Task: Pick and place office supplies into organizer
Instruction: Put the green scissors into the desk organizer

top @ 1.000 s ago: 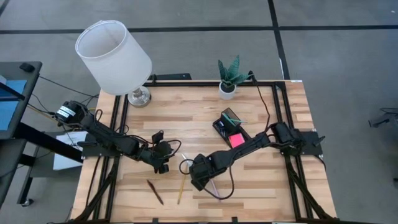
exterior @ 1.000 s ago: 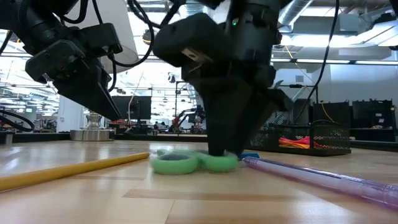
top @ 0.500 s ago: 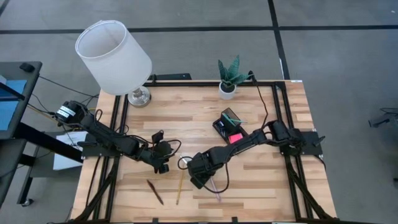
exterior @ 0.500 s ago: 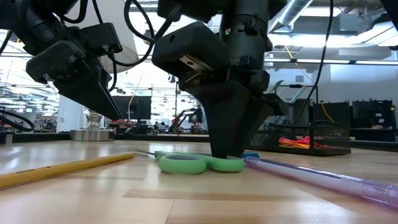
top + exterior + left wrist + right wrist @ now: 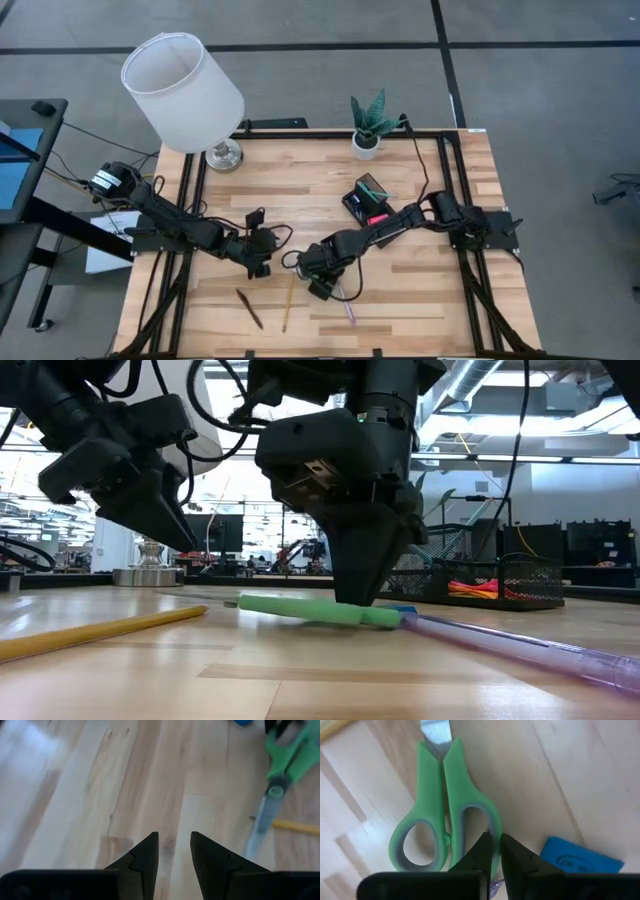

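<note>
The green-handled scissors [image 5: 445, 815] lie on the wooden table near its middle, blades pointing toward the left arm. My right gripper [image 5: 496, 851] points down and is shut on one handle ring. My left gripper [image 5: 174, 840] hangs open above bare wood a little to the scissors' left, with nothing between its fingers. A blue eraser [image 5: 581, 857] lies right beside the scissors' handles. The black organizer [image 5: 368, 200] stands toward the table's far right, holding a pink pad and pens. My right gripper pinches the outer rim of one handle ring [image 5: 493, 831] of the scissors, one finger inside the ring and the other outside. The fingers come from above, pointing down. In the low view the scissors [image 5: 310, 610] sit low and nearly level at the table top.
A purple pen [image 5: 345, 305], a yellow pencil [image 5: 288, 305] and a brown pen [image 5: 249, 308] lie near the table's near edge. A white lamp [image 5: 185, 95] stands at the far left and a potted plant [image 5: 368, 125] at the far middle.
My right gripper has shut on the scissors' handle ring, has rolled about its downward axis and has shifted a little toward the table's left edge. The scissors have turned about on the table: the low view showed their rings before and shows a long green bar now.
</note>
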Robot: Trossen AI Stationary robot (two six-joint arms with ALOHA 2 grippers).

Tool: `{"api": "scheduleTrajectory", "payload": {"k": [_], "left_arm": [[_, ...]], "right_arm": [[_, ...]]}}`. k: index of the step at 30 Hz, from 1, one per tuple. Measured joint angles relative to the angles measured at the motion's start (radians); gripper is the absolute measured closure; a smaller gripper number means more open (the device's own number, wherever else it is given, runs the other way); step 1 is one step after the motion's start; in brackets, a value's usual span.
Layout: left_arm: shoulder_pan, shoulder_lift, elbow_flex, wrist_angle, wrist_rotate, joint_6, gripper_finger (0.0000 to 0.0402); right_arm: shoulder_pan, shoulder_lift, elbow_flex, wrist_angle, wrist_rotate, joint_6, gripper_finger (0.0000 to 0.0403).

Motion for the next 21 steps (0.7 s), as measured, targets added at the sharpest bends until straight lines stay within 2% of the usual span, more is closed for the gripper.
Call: {"api": "scheduleTrajectory", "payload": {"k": [3, 5, 9, 12, 15, 21], "left_arm": [[0.000, 0.000, 0.000, 0.030, 0.009, 0.110, 0.0294], [0.000, 0.000, 0.000, 0.090, 0.049, 0.157, 0.0294], [0.000, 0.000, 0.001, 0.280, 0.254, 0.225, 0.0294], [-0.001, 0.000, 0.002, 0.332, 0.369, 0.283, 0.0294], [-0.003, 0.000, 0.002, 0.269, 0.359, 0.349, 0.0294], [-0.002, 0.000, 0.002, 0.202, 0.242, 0.394, 0.0268]], "right_arm": [[0.017, 0.007, 0.043, -0.040, 0.027, -0.058, 0.0395], [0.023, 0.012, 0.070, -0.054, 0.082, -0.081, 0.0397], [0.013, 0.007, 0.088, -0.051, 0.117, -0.081, 0.0393], [0.012, 0.007, 0.073, -0.060, 0.104, -0.072, 0.0397], [0.013, 0.007, 0.054, -0.057, 0.095, -0.075, 0.0398], [0.013, 0.007, 0.054, -0.052, 0.088, -0.094, 0.0395]]}}
